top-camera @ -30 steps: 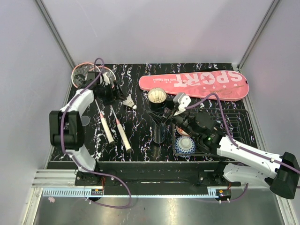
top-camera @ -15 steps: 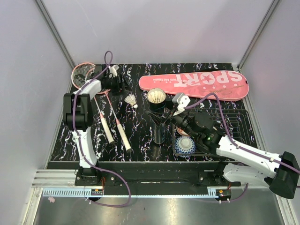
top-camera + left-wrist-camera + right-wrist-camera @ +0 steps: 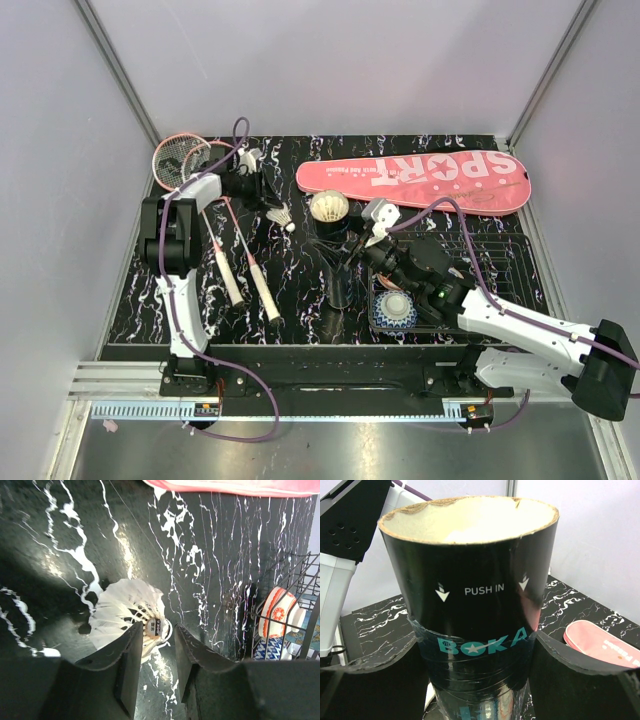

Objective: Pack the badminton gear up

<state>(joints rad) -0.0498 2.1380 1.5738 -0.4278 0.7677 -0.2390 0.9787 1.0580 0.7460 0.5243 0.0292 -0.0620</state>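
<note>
A white feather shuttlecock (image 3: 282, 216) lies on the black marbled table. In the left wrist view the shuttlecock (image 3: 125, 611) has its feather end at the fingertips of my left gripper (image 3: 156, 630), which is closing. My left gripper (image 3: 266, 196) hovers just left of it. My right gripper (image 3: 350, 258) is shut on the long black tube (image 3: 336, 245), which stands upright with its open end up. The tube (image 3: 470, 605) reads "PUSH IN" and "BOKA". Two pink rackets (image 3: 182, 154) lie at the left, handles (image 3: 262, 290) toward me. The pink SPORT cover (image 3: 415, 180) lies at the back.
A black wire basket (image 3: 505, 265) sits at the right with a blue patterned bowl (image 3: 393, 311) at its left side. In the left wrist view the basket (image 3: 302, 575) holds an orange patterned bowl (image 3: 280, 611). The pink cover (image 3: 602, 645) lies right of the tube.
My left arm has swung right from the racket heads to the shuttlecock, and its closing jaws are now at the feather end. The right gripper with the tube has shifted slightly left.
</note>
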